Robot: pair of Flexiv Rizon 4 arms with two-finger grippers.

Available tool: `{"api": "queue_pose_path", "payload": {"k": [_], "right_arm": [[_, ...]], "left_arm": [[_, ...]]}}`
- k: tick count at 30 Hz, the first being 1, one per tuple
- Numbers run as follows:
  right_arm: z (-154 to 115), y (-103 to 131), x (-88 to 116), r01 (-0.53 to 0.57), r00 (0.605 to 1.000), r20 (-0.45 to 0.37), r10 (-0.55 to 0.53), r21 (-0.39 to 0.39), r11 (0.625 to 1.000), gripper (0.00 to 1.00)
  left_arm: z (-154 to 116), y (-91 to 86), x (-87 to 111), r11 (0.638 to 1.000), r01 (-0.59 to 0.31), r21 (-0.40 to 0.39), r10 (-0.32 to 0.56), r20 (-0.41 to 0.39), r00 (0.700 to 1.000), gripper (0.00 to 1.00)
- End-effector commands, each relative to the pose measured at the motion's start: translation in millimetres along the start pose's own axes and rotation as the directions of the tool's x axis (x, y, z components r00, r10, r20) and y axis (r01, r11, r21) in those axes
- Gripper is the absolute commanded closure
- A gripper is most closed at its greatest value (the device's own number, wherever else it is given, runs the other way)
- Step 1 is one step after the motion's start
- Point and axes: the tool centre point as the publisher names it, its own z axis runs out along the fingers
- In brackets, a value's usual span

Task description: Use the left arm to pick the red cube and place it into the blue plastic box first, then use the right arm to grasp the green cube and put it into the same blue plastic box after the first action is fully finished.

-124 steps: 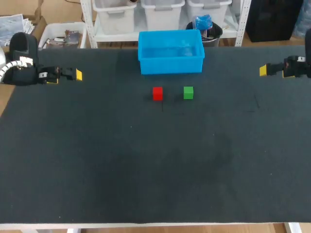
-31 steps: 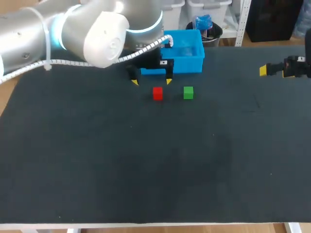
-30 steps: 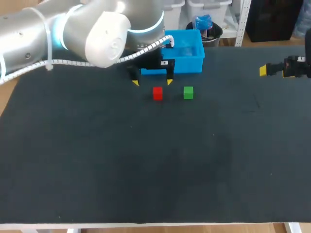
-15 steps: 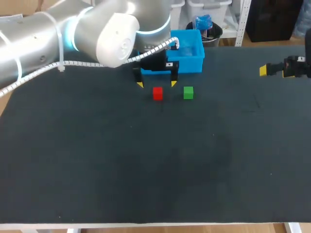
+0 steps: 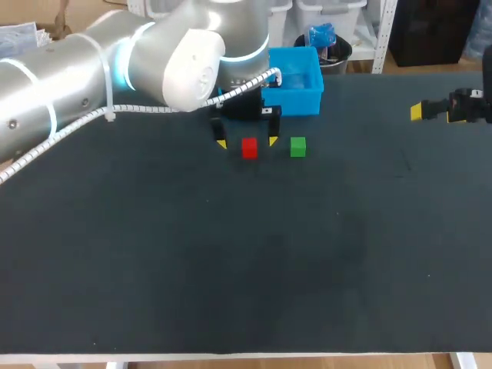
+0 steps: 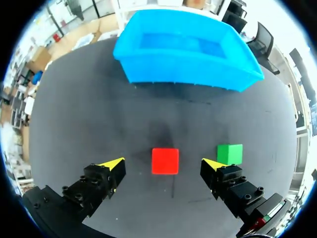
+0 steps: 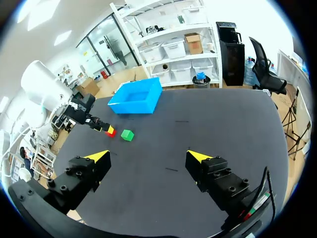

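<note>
Straddling left hand (image 6: 163, 163): spread, red cube (image 6: 165, 161) between fingers (image 6: 101, 181), untouched.
Green cube (image 6: 230, 153): just beside one finger.
Blue box (image 6: 183, 77): ahead of hand.
Right hand (image 7: 148, 156): spread, well away.

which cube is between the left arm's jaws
The red cube, centred between the open jaws; the green cube lies outside them, beside one jaw.

Left half of blue box (image 5: 300, 84) hidden behind left arm (image 5: 154, 54); right arm (image 5: 473, 106) cut off at head view's edge
</note>
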Motion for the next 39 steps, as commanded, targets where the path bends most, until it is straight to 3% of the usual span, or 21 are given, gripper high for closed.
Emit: {"api": "queue_pose_path", "payload": {"k": [1, 21, 22, 23, 24, 39], "right_arm": [[0.6, 0.4, -0.3, 0.000, 1.000, -0.001, 0.000, 0.003, 1.000, 0.00], [0.6, 0.4, -0.3, 0.000, 1.000, -0.001, 0.000, 0.003, 1.000, 0.00], [0.6, 0.4, -0.3, 0.000, 1.000, -0.001, 0.000, 0.003, 1.000, 0.00], [0.6, 0.4, -0.3, 0.000, 1.000, -0.001, 0.000, 0.003, 1.000, 0.00], [0.6, 0.4, -0.3, 0.000, 1.000, -0.001, 0.000, 0.003, 1.000, 0.00], [0.6, 0.4, -0.3, 0.000, 1.000, -0.001, 0.000, 0.003, 1.000, 0.00]], "left_arm": [[9.6, -4.1, -9.3, 1.000, 0.000, -0.001, 0.000, -0.029, 1.000, 0.00], [23.9, -1.3, -7.0, 0.999, -0.004, -0.039, 0.002, -0.062, 0.998, 0.00], [24.3, -1.3, -6.8, 0.999, -0.005, -0.041, 0.003, -0.061, 0.998, 0.04], [24.7, -1.3, -6.5, 0.999, -0.005, -0.043, 0.002, -0.060, 0.998, 0.60], [25.2, -1.4, -6.0, 0.999, -0.004, -0.038, 0.002, -0.059, 0.998, 1.00], [18.2, -5.7, -4.1, 0.999, -0.028, -0.037, 0.027, -0.044, 0.999, 1.00]]}}
